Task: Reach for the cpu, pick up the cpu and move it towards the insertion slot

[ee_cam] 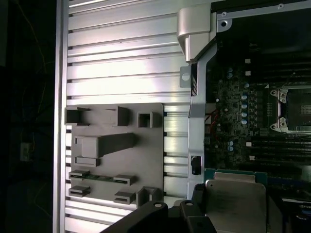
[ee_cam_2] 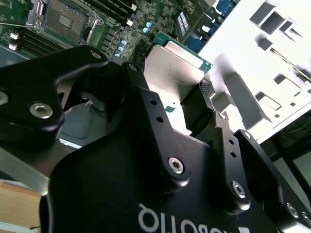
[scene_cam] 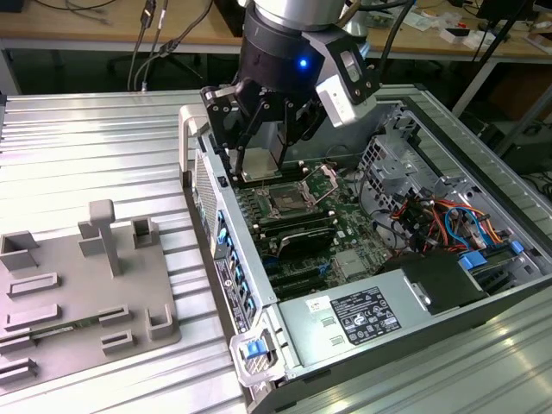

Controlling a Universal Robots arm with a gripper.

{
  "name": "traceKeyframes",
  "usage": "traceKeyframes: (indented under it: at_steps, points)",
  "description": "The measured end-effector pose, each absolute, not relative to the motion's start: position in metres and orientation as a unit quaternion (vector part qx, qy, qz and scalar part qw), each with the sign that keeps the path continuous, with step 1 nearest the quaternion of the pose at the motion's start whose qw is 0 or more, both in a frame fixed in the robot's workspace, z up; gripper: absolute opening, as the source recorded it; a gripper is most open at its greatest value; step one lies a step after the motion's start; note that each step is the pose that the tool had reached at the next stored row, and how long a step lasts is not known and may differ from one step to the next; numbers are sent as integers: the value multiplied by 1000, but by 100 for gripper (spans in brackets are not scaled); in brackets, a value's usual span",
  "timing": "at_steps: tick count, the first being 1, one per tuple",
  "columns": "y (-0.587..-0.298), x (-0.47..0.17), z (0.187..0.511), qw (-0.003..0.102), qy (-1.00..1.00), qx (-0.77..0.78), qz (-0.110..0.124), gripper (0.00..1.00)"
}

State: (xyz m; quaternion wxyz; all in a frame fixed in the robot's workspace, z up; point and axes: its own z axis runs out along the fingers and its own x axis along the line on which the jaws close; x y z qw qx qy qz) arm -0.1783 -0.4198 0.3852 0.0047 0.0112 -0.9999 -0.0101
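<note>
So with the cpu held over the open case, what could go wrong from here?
The end effector grips the cpu by its edges only, so it might slip or tilt. The slot is ringed by a raised lever and frame, which the cpu could catch. The case wall is close to the end effector.
</note>
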Motion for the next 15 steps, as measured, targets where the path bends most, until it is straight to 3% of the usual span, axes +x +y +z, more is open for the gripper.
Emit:
traceKeyframes:
  at_steps: [15]
  points:
    - [-396, -135, 377, 5, -1000, 11, -10, 55]
